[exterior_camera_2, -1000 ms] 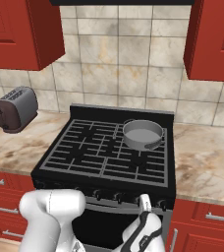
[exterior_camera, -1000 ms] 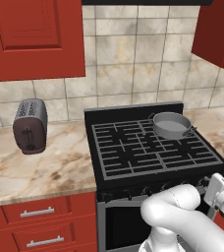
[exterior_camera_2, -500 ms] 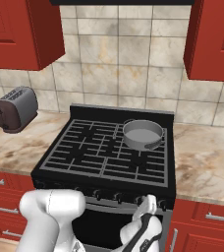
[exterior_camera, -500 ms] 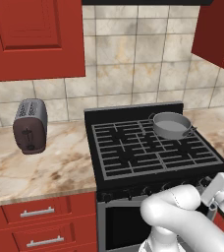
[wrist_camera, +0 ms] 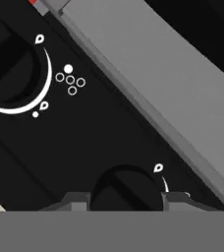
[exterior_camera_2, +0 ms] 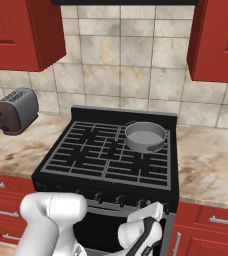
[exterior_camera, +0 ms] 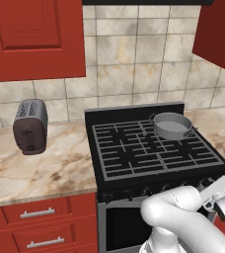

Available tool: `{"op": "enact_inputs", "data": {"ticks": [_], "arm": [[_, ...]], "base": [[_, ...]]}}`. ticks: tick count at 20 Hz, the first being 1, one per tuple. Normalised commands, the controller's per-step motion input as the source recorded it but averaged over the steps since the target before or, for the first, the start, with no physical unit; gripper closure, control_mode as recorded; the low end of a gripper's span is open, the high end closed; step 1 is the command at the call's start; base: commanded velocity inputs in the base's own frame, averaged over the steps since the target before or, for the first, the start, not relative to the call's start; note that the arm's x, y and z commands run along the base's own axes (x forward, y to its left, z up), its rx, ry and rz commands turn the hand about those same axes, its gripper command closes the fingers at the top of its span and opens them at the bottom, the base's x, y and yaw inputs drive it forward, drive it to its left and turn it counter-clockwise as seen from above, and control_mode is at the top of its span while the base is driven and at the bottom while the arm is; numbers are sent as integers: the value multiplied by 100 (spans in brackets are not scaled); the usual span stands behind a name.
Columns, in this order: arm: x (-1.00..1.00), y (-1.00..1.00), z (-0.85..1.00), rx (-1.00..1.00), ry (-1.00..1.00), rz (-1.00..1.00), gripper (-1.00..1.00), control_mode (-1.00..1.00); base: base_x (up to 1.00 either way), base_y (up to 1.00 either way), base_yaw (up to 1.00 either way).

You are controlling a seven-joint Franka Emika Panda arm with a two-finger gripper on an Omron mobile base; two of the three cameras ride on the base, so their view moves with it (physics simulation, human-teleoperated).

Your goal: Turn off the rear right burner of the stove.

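Stove (exterior_camera: 134, 170) front-edge knob (wrist_camera: 126, 189) sits clamped between the fingers (wrist_camera: 74, 201), panel clear around.

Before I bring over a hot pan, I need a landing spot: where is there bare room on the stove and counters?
The stove has bare grates left and in front of the pot. Counter is bare between toaster and stove, and right of the stove. It is crowded at the front knobs, where the gripper sits at a knob.

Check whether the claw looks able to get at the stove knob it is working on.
Probably yes: in the hand view the claw has its two fingertips either side of a round black knob on the stove front, nothing between them.
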Motion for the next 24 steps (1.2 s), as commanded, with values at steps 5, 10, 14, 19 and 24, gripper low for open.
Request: {"op": "enact_inputs", "data": {"ticks": [5, 10, 14, 19, 24], "arm": [[0, -1, 0, 45, 0, -16, 100, -100], [0, 0, 0, 45, 0, -18, 100, -100], [0, 0, 0, 45, 0, -18, 100, -100], [0, 0, 0, 45, 0, -18, 100, -100], [3, 0, 0, 46, -1, -18, 100, -100]], "base": [[0, 0, 0], [0, 0, 0], [0, 0, 0], [0, 0, 0], [0, 0, 0]]}}
